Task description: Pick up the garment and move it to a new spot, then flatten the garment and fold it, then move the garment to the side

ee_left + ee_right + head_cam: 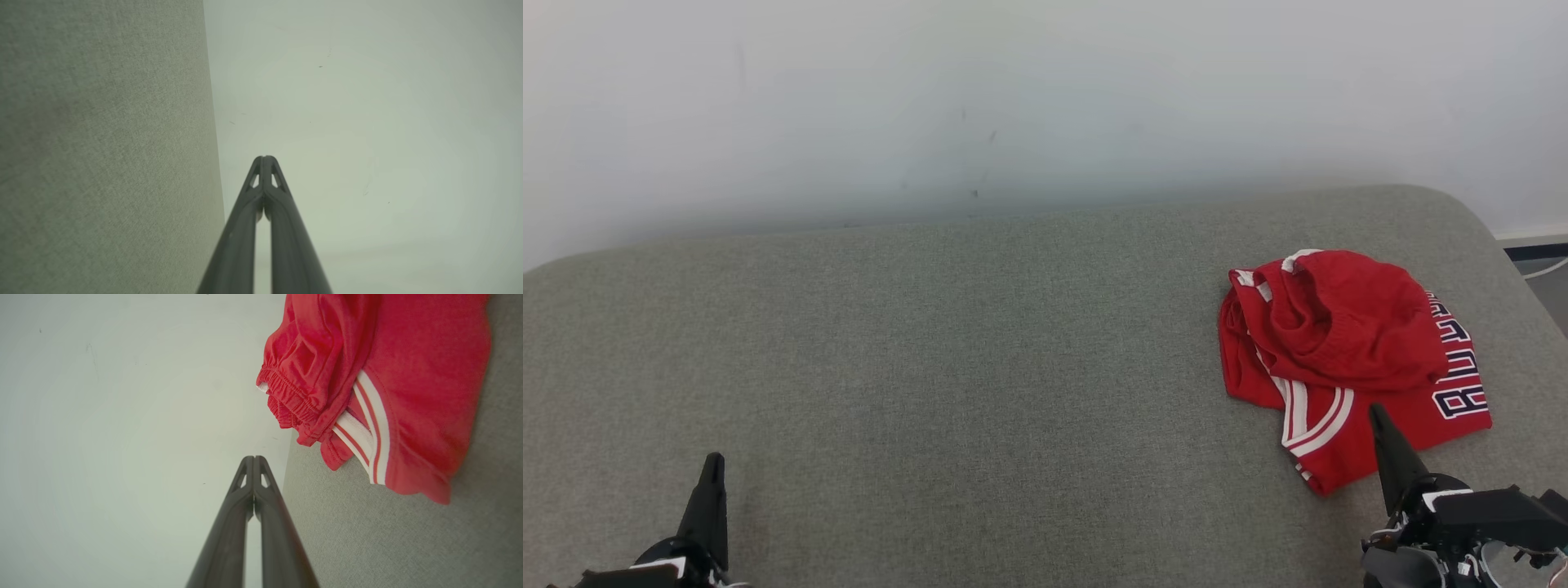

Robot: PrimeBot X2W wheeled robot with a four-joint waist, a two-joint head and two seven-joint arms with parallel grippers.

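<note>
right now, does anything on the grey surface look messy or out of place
The red garment lies crumpled near the right end of the grey surface, bunched over itself, its lettering partly hidden. Nothing else looks odd.

A wide padded surface (947, 351), covered in grey-green woven cloth and rounded at its far corners, is seen before a pale wall (1045, 98). The wall is unevenly lit and marked by a few faint dark specks. Past the right corner, a narrow strip of grey floor (1553, 298) is edged by a dark skirting band (1535, 251).
</note>
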